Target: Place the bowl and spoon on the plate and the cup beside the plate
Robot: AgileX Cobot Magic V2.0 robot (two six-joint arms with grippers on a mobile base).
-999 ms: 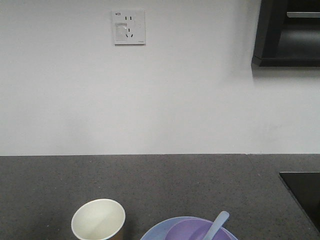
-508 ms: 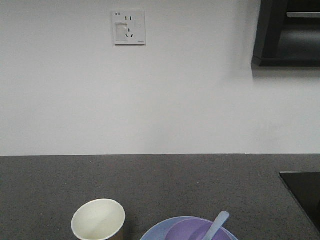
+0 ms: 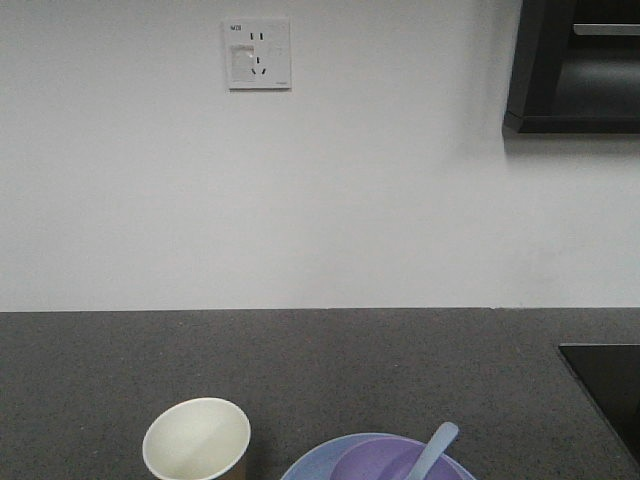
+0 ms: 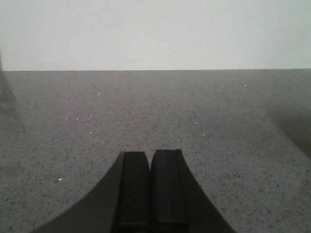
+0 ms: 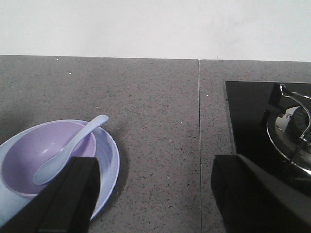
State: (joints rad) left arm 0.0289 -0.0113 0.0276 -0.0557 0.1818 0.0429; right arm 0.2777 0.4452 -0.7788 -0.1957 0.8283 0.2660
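The lavender bowl [image 5: 43, 155] sits on the pale blue plate [image 5: 109, 160], and the pale spoon [image 5: 73, 145] lies in the bowl with its handle over the far rim. In the front view the plate [image 3: 310, 462], bowl [image 3: 375, 460] and spoon [image 3: 432, 450] show at the bottom edge, with the brown paper cup [image 3: 197, 440] upright just left of the plate. My right gripper [image 5: 153, 162] is open, to the right of the plate, with nothing between its fingers. My left gripper [image 4: 149, 155] is shut and empty over bare counter.
The dark speckled counter [image 3: 320, 360] runs back to a white wall with a socket [image 3: 258, 55]. A black glass hob with a gas burner [image 5: 291, 131] lies at the right. A counter seam [image 5: 199, 121] runs front to back. A dark cabinet [image 3: 575, 65] hangs at upper right.
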